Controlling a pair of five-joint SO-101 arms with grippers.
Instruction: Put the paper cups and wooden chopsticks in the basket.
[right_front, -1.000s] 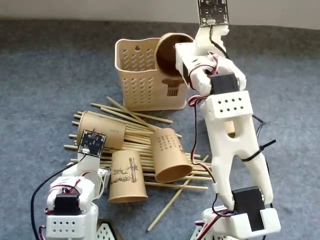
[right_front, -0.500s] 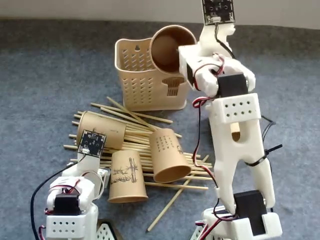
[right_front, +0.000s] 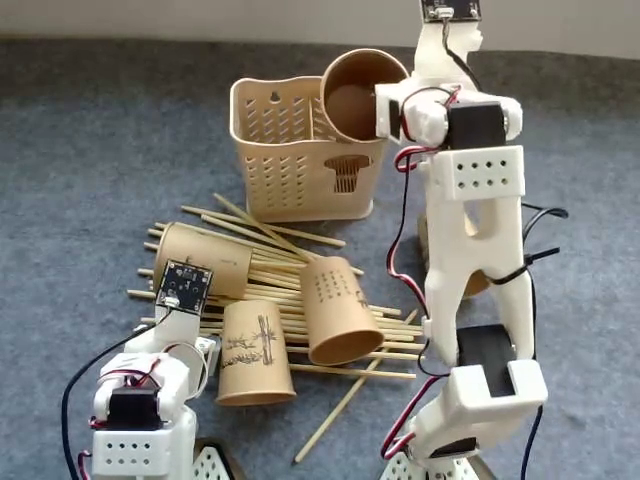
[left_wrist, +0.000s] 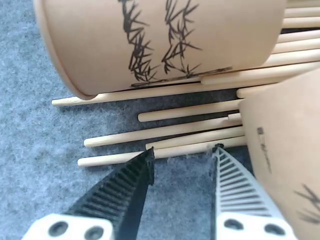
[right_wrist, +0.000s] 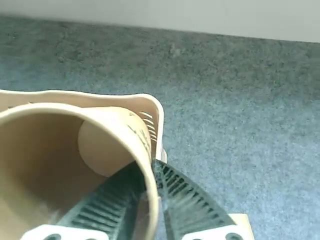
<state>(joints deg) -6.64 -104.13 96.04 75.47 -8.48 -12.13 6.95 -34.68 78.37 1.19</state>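
The white right arm (right_front: 485, 172) hides most of an unclear brown thing (right_front: 478, 285) behind it. The lying brown paper cups (right_front: 338, 312) cover parts of the pale wooden chopsticks (right_front: 272, 268). In the right wrist view the held brown paper cup (right_wrist: 40, 165), cut by the edge, hides most of the beige slotted plastic basket (right_wrist: 150, 120).

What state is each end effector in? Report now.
Left end effector: open, empty, over the chopsticks.
Right end effector: closed on a paper cup rim, by the basket.
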